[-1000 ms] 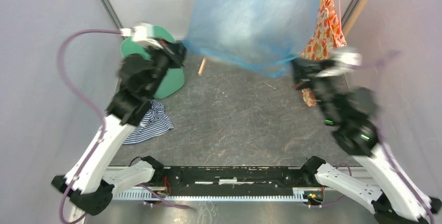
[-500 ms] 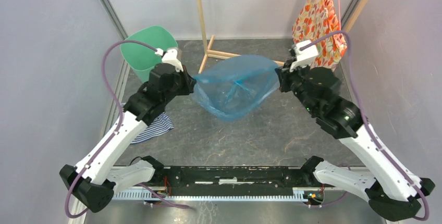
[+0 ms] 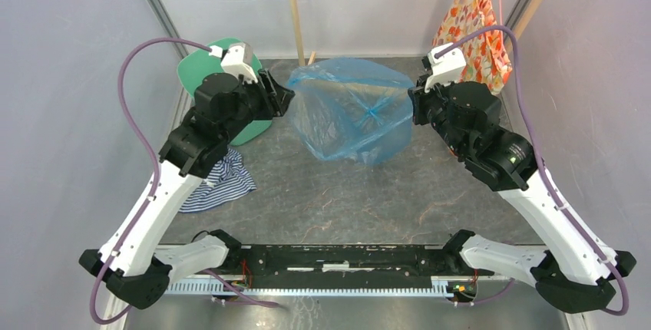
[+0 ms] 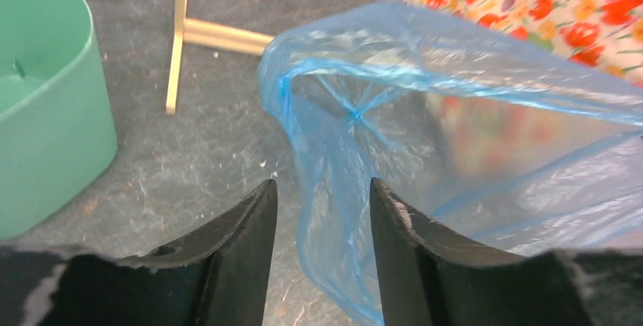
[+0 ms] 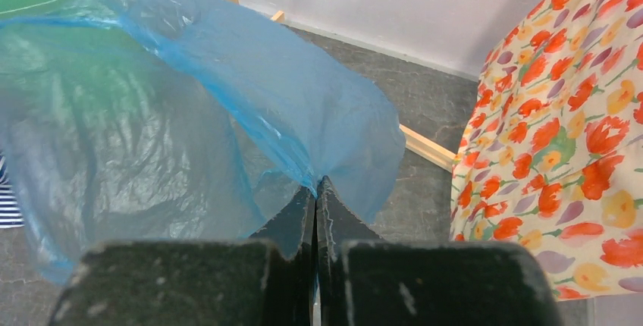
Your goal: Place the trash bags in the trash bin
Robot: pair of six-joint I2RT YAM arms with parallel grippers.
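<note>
The trash bag (image 3: 353, 111), light-blue and translucent, hangs puffed open over the middle of the mat, its bottom near the floor. My right gripper (image 3: 413, 107) is shut on the bag's right edge; in the right wrist view the film (image 5: 152, 114) bunches at the closed tips of that gripper (image 5: 315, 182). My left gripper (image 3: 285, 100) stands open just left of the bag. In the left wrist view, that gripper (image 4: 322, 183) has a loose fold of the bag (image 4: 455, 136) in the gap beyond its tips, not pinched. The mint-green trash bin (image 3: 196, 69) is behind the left arm, partly hidden.
A blue-and-white striped cloth (image 3: 219, 180) lies on the mat under the left forearm. Orange floral fabric (image 3: 480, 23) hangs at the back right. A wooden stand (image 3: 295, 8) rises behind the bag, its foot (image 4: 180, 38) on the floor beside the bin (image 4: 45, 114).
The bag came down from high and spread wide. My left gripper has opened and let go of its left edge, drawing back toward the bin. The right gripper still holds its edge.
</note>
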